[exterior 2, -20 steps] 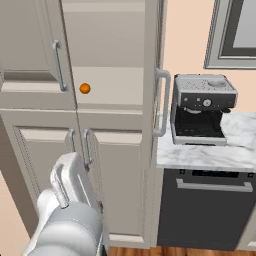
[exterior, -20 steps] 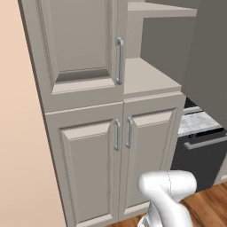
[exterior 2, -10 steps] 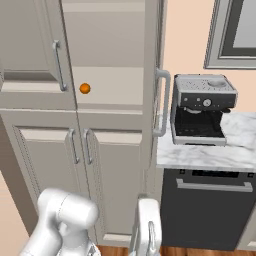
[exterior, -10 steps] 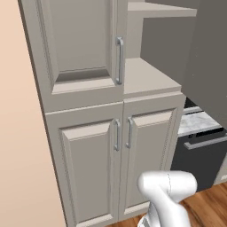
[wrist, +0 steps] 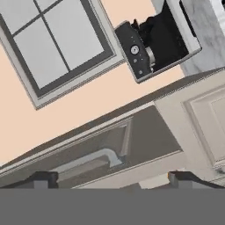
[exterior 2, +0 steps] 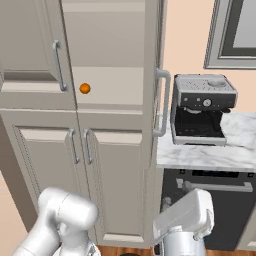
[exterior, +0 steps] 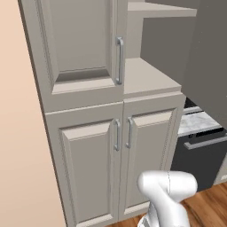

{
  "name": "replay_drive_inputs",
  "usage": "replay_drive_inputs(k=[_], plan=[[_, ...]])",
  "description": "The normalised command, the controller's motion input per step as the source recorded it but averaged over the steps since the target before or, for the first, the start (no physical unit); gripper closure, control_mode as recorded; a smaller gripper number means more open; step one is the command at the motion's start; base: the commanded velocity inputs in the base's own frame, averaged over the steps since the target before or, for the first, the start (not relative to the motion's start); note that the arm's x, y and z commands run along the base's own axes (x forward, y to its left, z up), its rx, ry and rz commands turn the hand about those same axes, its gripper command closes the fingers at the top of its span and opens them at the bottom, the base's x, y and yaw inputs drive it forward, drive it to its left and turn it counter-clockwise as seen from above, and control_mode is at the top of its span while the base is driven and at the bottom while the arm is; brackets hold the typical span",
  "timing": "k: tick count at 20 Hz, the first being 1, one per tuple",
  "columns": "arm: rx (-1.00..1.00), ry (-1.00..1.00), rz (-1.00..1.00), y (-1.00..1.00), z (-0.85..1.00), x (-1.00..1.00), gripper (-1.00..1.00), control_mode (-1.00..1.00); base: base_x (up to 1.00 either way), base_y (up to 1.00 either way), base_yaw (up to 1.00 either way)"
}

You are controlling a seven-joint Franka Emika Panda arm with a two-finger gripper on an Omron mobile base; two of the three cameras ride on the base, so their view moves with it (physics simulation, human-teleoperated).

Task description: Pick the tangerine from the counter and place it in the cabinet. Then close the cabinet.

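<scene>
The tangerine point(exterior 2: 85, 88) rests on the beige shelf point(exterior 2: 115, 85) inside the cabinet's upper compartment, close to the shut left door point(exterior 2: 30, 50). The cabinet's right door point(exterior 2: 152, 75) stands open, seen edge-on, with its bar handle point(exterior 2: 162, 102) facing the counter point(exterior 2: 210, 155). In the hand view my gripper point(wrist: 112, 180) is open with nothing between its fingertips point(wrist: 41, 179). It looks at the open door's handle point(wrist: 101, 156) from close by. The left base view shows the shelf point(exterior: 148, 77) and the open door point(exterior: 195, 57) as a dark slab.
A coffee machine point(exterior 2: 202, 115) stands on the counter right of the open door, with a dark dishwasher front point(exterior 2: 220, 200) below it. A framed window point(wrist: 52, 39) is on the wall. The lower double doors point(exterior 2: 80, 170) are shut. My arm's links point(exterior 2: 185, 220) hang low in front.
My arm has swung down and to the right, and a link now rises in front of the dishwasher. The tangerine and both cabinet doors have stayed where they were.
</scene>
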Motion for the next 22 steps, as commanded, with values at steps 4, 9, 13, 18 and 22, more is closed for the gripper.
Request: replay_drive_inputs(k=[4, 9, 13, 18, 22], plan=[[0.26, -0.01, 0.02, -0.44, -0.33, 0.67, -1.0, -1.0, 0.0, 0.0, 0.0], [0.13, 0.0, 0.11, -0.22, -0.2, 0.57, -1.0, -1.0, 0.0, 0.0, 0.0], [0.0, 0.0, 0.21, 0.0, -0.03, 0.41, -1.0, -1.0, 0.0, 0.0, 0.0], [0.0, 0.0, 0.17, 0.03, 0.0, 0.4, -1.0, -1.0, 0.0, 0.0, 0.0], [0.0, 0.0, 0.14, 0.0, 0.0, 0.51, -1.0, -1.0, 0.0, 0.0, 0.0]])
